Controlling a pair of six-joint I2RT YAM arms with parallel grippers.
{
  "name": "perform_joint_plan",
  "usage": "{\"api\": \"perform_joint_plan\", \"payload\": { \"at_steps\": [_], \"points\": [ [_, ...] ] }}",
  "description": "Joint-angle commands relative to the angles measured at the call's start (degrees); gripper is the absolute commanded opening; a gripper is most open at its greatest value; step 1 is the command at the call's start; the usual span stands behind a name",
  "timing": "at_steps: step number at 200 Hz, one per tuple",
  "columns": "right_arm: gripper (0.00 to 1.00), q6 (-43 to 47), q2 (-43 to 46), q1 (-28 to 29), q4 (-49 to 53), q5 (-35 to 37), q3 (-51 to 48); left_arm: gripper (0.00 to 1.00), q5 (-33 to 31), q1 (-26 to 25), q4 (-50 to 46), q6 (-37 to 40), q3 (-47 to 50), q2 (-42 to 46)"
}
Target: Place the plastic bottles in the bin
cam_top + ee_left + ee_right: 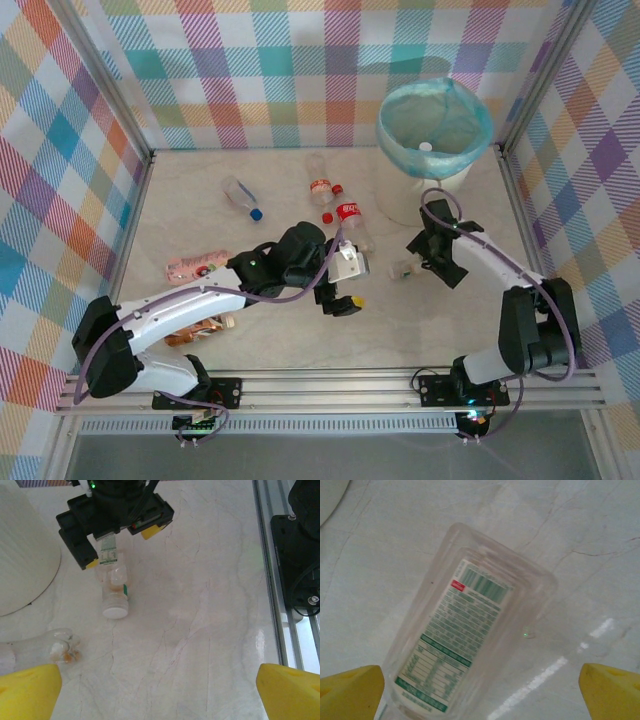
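- Standing at the far right of the pale marble worktop [420, 330], the bin [484, 128] is seen close to the checked back wall.
- The bin is round and white, and it is lined with a light teal bag. A small white round thing [426, 147] is seen on its bottom.
- The right fingers [436, 259] are spread wide over a small clear bottle [405, 268], which lies on the worktop just in front of the bin.
- In the right wrist view this bottle, with its green and white label [455, 650], lies between the two yellow tips [612, 690]. Bare worktop is seen between it and the right tip. Whether the left tip touches it cannot be told.
- In the left wrist view the white cap [115, 612] of the same bottle is pointed away from the right fingers.
- The left fingers [343, 299] are opened wide near the middle of the worktop, and nothing is held. Bare marble is seen between their yellow tips [27, 692].
- Just beyond the left fingers a red-label bottle [352, 225] is laid, and a second red-label bottle [320, 180] lies farther back.
- A blue-cap bottle [242, 196] lies at the far left part of the worktop, well apart from the bin.
- A pink bottle [197, 265] lies beside the left arm, and a brownish bottle [205, 328] is partly hidden under that arm.
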State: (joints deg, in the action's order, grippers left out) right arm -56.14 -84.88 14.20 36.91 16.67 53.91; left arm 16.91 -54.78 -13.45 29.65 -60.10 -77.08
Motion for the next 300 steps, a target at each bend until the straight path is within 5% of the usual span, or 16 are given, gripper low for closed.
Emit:
{"api": "perform_joint_plan", "payload": {
  "at_steps": [1,105,214,300],
  "points": [
    [1.0,-1.18,-2.29,-0.35,-2.69,-1.44,1.87,1.0,0.89,-0.59,0.71,1.71,1.15,1.97],
    [1.0,2.14,-6.39,-6.45,-4.81,-4.24,1.99,1.0,1.2,-0.6,-0.56,1.65,2.65,3.28],
    [0.63,3.77,-2.64,-7.74,-7.07,-10.56,-1.58,1.0,-5.8,-0.59,1.23,-3.13,1.58,3.81],
    [0.51,8.32,13.46,-6.71,-1.27,-14.96,-3.39,0.96,-15.45,-0.59,12.04,-8.35,4.21,9.17]
  ]
}}
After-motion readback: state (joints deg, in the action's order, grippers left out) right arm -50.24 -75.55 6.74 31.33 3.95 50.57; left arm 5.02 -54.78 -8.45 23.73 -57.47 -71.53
